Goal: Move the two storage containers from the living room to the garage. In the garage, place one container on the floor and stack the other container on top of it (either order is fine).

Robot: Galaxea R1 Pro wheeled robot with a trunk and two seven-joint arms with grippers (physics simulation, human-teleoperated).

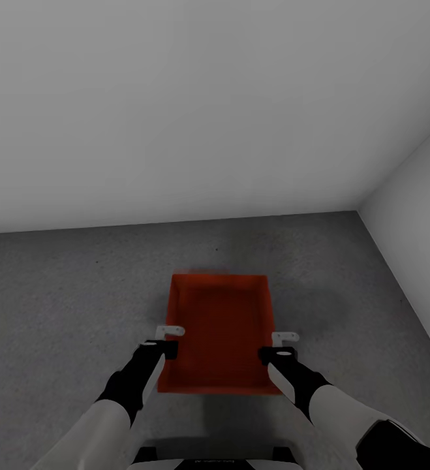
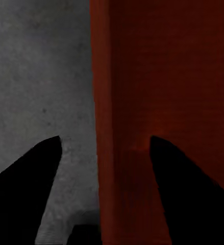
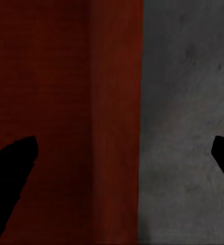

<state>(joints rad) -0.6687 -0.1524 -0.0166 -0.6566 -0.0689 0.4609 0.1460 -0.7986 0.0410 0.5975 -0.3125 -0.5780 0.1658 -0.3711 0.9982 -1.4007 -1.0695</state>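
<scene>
A red-orange storage container [image 1: 221,333] rests on the dark grey concrete floor [image 1: 58,294] of the garage, straight ahead of me. My left gripper [image 1: 169,339] hangs over its left wall, open. In the left wrist view that wall [image 2: 104,102] runs between the two dark fingers [image 2: 35,178] without touching them. Over the right wall my right gripper [image 1: 281,346] is open wide. The right wrist view has the wall [image 3: 117,127] between fingers [image 3: 12,173] that sit far apart. I cannot tell whether a second container lies under this one.
A plain white wall [image 1: 175,117] stands behind the container. Another white wall [image 1: 417,209] closes the right side and forms a corner. Bare concrete spreads to the left and right of the bin.
</scene>
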